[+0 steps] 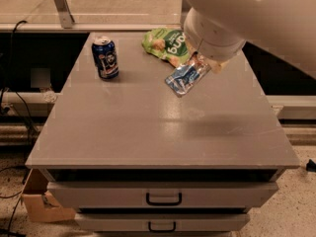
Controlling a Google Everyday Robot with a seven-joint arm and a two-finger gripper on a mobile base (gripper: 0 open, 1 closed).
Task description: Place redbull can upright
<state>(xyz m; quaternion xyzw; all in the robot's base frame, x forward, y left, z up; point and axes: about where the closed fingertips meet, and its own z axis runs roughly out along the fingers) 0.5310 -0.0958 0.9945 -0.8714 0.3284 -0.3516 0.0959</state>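
The redbull can (184, 78), slim, silver and light blue, hangs tilted in the air above the grey table top (148, 132), its lower end pointing down-left. My gripper (207, 63) is shut on the can's upper end, below the large white arm (232, 14) that fills the upper right. The can does not touch the table; its faint shadow lies on the surface below.
A wider dark-blue can (105, 57) stands upright at the table's back left. A green snack bag (168, 44) lies at the back middle, just behind the held can. Two drawers with handles (163, 198) are under the top. A cardboard box (37, 201) sits on the floor at left.
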